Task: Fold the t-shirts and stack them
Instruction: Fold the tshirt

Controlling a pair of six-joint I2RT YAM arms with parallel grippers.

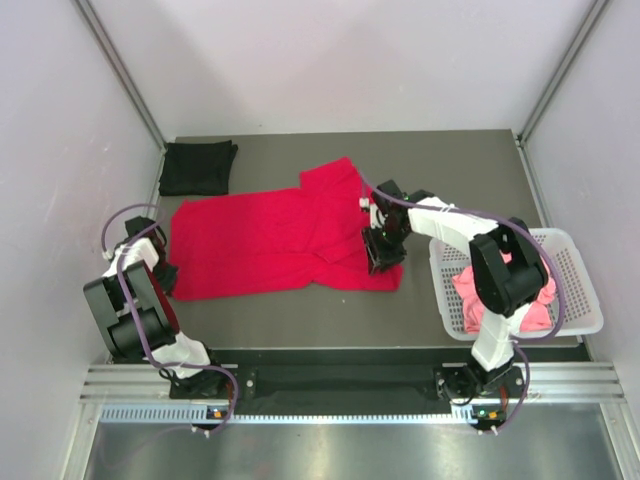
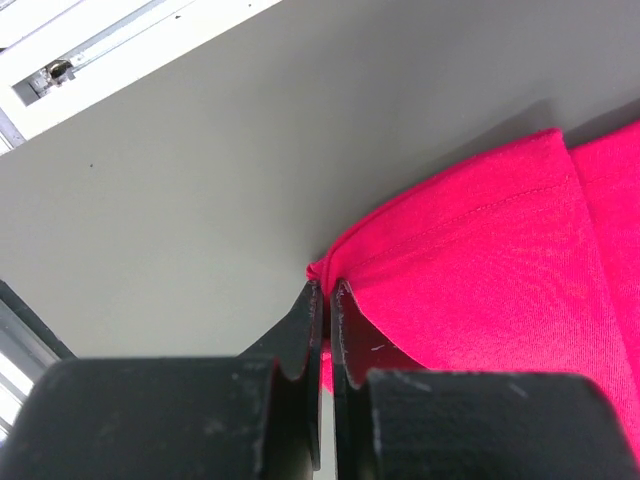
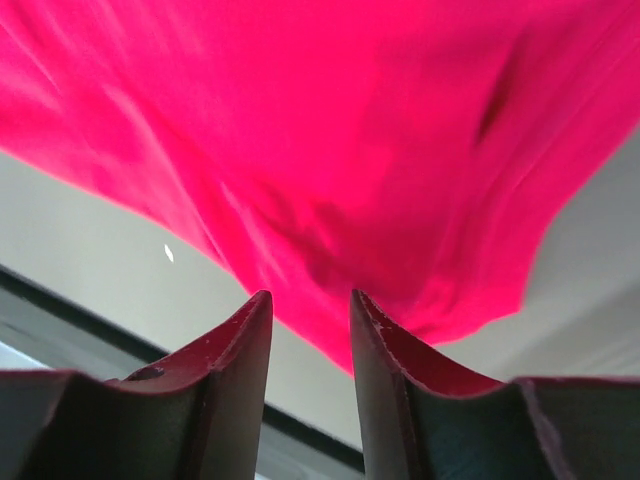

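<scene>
- The red t-shirt [image 1: 270, 240] lies spread across the middle of the table [image 1: 440, 170]. It is mostly flat, its long side running left to right, with one sleeve pointing toward the far edge.
- Its right-hand part is rumpled, and a fold runs diagonally near the front right corner.
- The left gripper [image 2: 325, 288] sits at the shirt's left edge, low on the table. Its two black fingers [image 2: 300, 330] are pressed together on a corner of the stitched hem, and a strip of red shows in the slit between them.
- The right gripper [image 3: 308, 305] is over the shirt's right end, with the arm reaching in from the basket side. Its fingers stand apart with a clear gap, and grey table shows through part of it.
- In the right wrist view the red cloth is blurred, and a point of it dips toward that gap. Whether the fingers touch the cloth cannot be told.
- A black t-shirt [image 1: 197, 167] lies folded into a small square at the far left corner of the table, just beyond the red one and apart from it.
- A pink t-shirt [image 1: 468, 290] lies bunched inside the white basket [image 1: 580, 290] at the table's right side, partly hidden by the right arm.
</scene>
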